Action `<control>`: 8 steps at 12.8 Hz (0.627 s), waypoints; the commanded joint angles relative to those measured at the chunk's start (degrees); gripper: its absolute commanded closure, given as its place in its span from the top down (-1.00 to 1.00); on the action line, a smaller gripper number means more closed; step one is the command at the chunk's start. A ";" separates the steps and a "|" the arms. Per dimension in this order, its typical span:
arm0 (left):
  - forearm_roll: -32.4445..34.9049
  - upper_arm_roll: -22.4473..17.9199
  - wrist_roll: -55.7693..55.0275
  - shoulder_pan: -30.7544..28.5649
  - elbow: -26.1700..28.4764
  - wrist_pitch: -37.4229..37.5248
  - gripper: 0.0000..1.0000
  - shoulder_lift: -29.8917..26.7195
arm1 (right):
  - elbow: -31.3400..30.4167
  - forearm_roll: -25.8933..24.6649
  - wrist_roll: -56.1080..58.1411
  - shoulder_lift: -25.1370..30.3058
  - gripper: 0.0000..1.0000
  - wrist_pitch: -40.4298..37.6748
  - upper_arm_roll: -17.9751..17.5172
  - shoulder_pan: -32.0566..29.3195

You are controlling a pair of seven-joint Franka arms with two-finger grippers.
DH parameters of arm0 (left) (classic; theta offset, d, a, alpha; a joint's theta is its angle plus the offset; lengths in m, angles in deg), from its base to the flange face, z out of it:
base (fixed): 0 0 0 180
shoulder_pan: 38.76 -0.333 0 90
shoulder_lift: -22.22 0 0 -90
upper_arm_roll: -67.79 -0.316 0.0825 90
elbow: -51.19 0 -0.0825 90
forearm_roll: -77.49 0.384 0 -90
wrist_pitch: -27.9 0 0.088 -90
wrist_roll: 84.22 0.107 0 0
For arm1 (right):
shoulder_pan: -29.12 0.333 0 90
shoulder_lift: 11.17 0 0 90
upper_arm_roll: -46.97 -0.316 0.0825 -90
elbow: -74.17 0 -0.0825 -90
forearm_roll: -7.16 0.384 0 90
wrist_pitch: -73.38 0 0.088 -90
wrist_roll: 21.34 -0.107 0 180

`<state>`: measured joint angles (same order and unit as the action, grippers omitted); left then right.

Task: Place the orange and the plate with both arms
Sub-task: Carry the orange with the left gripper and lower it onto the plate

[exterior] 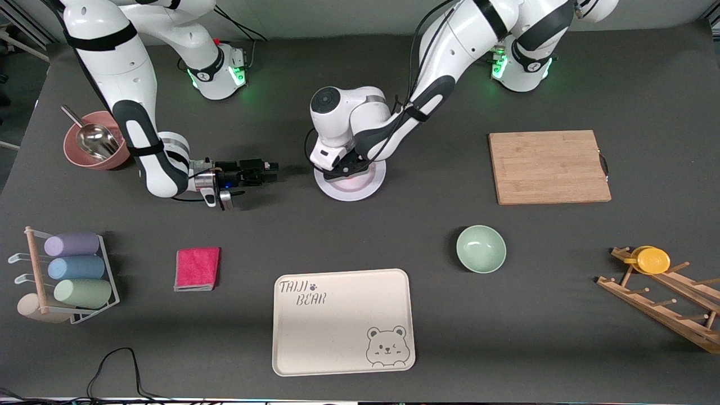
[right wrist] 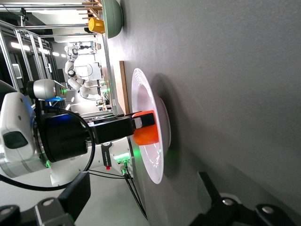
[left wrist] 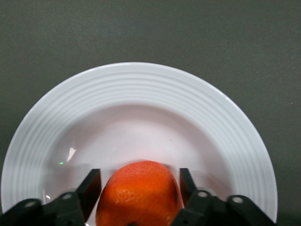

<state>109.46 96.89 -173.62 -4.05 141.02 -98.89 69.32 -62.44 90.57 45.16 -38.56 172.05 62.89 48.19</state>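
Orange (left wrist: 139,194), small, round and bright: hidden in the front view under the left gripper (exterior: 350,167), lowered over the round glossy white plate (exterior: 372,187) near the middle of the tabletop, toward the edge where the bases stand. Right gripper (exterior: 269,170) low just beside the plate, toward the right arm's end, waiting. Left wrist view: fruit between black fingers (left wrist: 90,190), jaws around it, in the plate's well. Right wrist view: fruit touching the plate; own jaws apart, empty. Judged: orange nearly placed, release pending; plate not yet moved.

Both arms (exterior: 135,73) are glossy white with black joint bands, black cables along the links and green lights at their bases. The left gripper (left wrist: 140,193) has matte black fingers (left wrist: 89,190) with small screws.
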 commanded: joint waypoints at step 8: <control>-15.59 6.58 17.73 -14.38 0.17 19.89 1.00 -22.90 | -0.41 10.97 3.45 -0.56 1.00 2.05 0.25 7.99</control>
<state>99.72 102.33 -162.54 -13.50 138.71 -84.00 55.44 -62.80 97.87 45.48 -38.69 173.27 62.84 54.17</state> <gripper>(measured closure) 0.000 0.000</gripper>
